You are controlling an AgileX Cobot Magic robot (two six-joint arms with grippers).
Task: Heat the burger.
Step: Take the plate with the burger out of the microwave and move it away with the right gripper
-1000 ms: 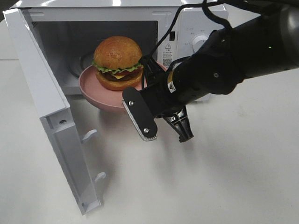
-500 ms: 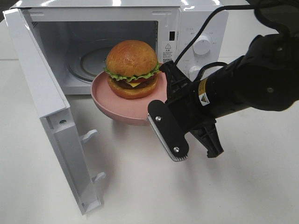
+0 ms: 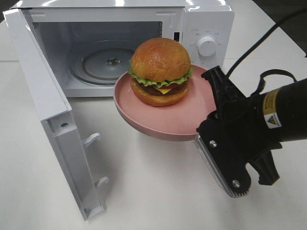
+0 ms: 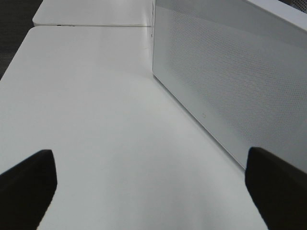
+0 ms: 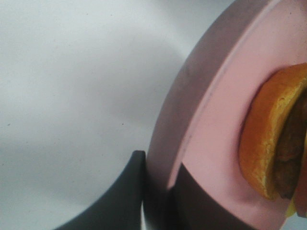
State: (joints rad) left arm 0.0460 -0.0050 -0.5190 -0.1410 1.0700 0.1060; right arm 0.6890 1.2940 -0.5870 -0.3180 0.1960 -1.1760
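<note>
The burger (image 3: 160,72), with a golden bun, lettuce frill and cheese, sits on a pink plate (image 3: 158,122) held in the air in front of the open microwave (image 3: 204,26). My right gripper (image 3: 210,111) is shut on the plate's right rim. The right wrist view shows the pink plate rim (image 5: 192,120) pinched between the dark fingers (image 5: 122,196) of the right gripper (image 5: 158,189), with the burger (image 5: 268,139) just past them. My left gripper (image 4: 153,191) stands open and empty over the table, beside a white dotted panel of the microwave (image 4: 230,86); it is out of the high view.
The microwave door (image 3: 43,110) hangs open to the left, reaching toward the table's front. The glass turntable (image 3: 108,60) inside is bare. White table (image 3: 144,191) lies below the plate. The control knob (image 3: 207,45) is on the right front panel.
The right arm has drawn the plate with the burger away from the microwave opening, to the right and toward the front. The grip on the rim stayed shut.
</note>
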